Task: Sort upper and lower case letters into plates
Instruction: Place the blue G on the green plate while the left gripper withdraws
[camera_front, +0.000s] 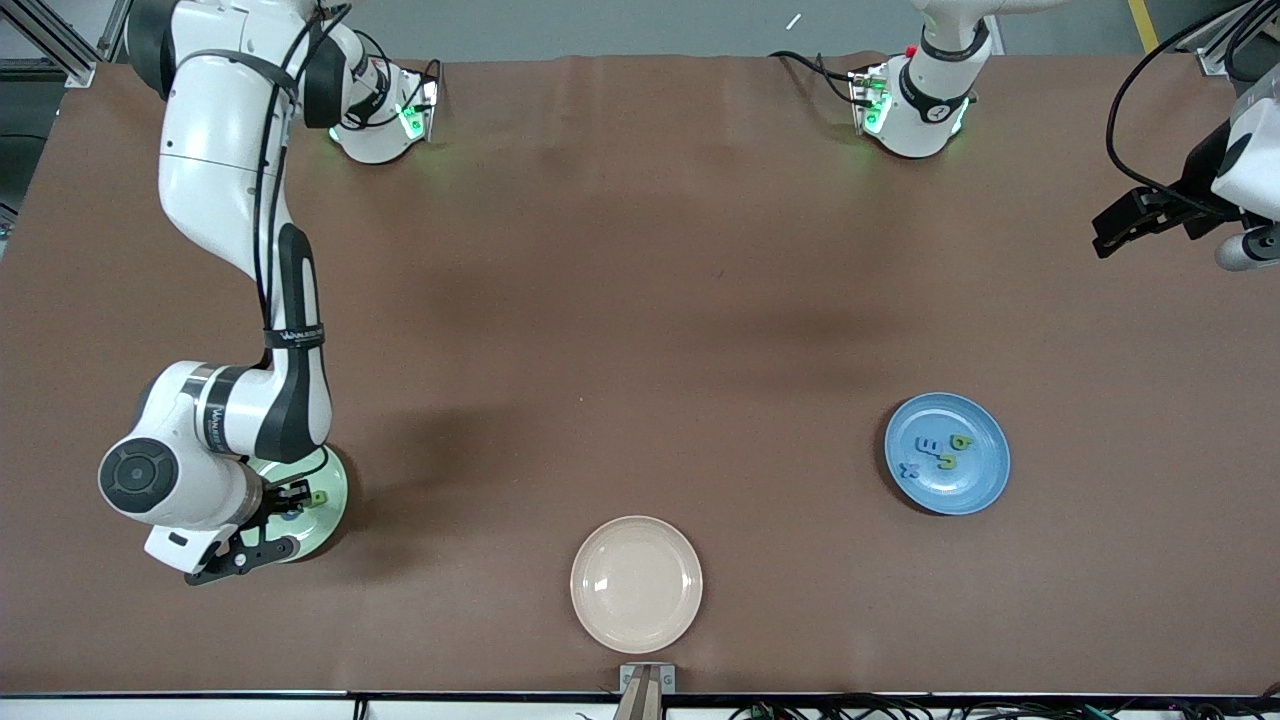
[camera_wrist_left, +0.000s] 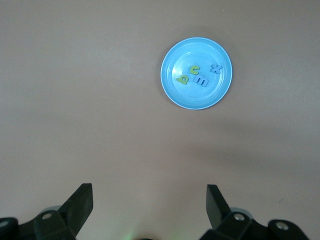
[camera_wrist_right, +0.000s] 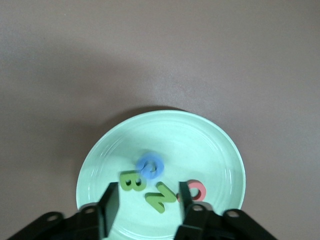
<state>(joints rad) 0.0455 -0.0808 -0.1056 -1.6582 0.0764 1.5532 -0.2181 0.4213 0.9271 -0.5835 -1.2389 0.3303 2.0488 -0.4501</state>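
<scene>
My right gripper (camera_front: 288, 496) (camera_wrist_right: 147, 192) hangs low over the pale green plate (camera_front: 332, 500) (camera_wrist_right: 200, 145), open, with nothing between its fingers. In that plate lie a green B (camera_wrist_right: 132, 181), a green N (camera_wrist_right: 161, 196) and a red round letter (camera_wrist_right: 197, 190). A blurred blue round letter (camera_wrist_right: 150, 166) shows just past the fingertips; whether it rests on the plate I cannot tell. The blue plate (camera_front: 978, 482) (camera_wrist_left: 192, 100) toward the left arm's end holds several small letters (camera_front: 940, 450) (camera_wrist_left: 198, 76), green and blue. My left gripper (camera_front: 1105, 238) (camera_wrist_left: 150, 192) waits open, high above the bare tabletop.
A cream-beige plate (camera_front: 636, 584) with nothing in it sits nearest the front camera, midway along the table. The two arm bases (camera_front: 385, 125) (camera_front: 910, 110) stand at the table's back edge. Brown tabletop lies between the plates.
</scene>
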